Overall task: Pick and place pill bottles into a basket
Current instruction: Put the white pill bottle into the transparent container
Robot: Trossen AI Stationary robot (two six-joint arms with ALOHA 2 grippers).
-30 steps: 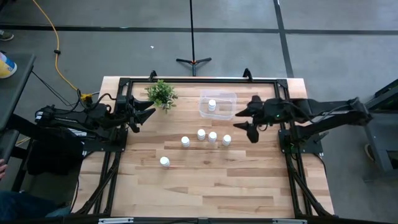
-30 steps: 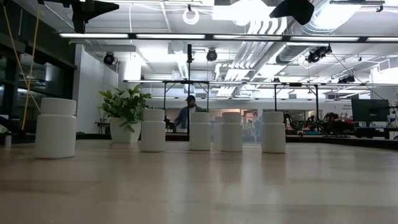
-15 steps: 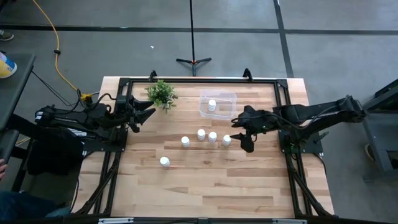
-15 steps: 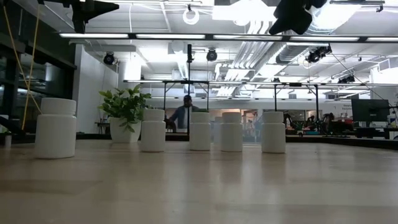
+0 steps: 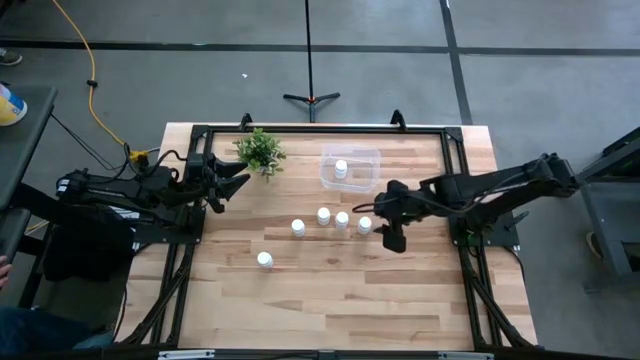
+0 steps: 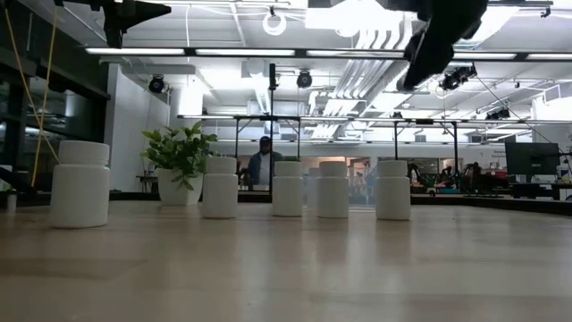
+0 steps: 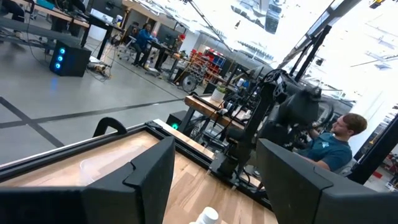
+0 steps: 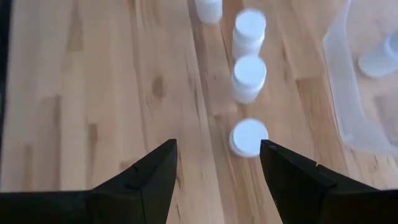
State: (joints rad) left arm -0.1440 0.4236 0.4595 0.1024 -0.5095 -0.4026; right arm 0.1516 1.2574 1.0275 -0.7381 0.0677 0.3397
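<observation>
Showing, from left to right: the left tool (image 5: 243,181), unchanged since the earlier frame, waits released at the left edge of the surface (image 5: 330,290) beside the plant (image 5: 260,150). Five pill bottles (image 5: 341,219) stand on the wood, a lone one (image 5: 264,260) nearest the front, and a sixth (image 5: 341,168) stands inside the basket (image 5: 368,159). The right tool (image 5: 382,217), having swung left and forward from beside the basket, now hovers released and empty, just right of the rightmost bottle (image 8: 248,137); its arm reaches in from the right.
</observation>
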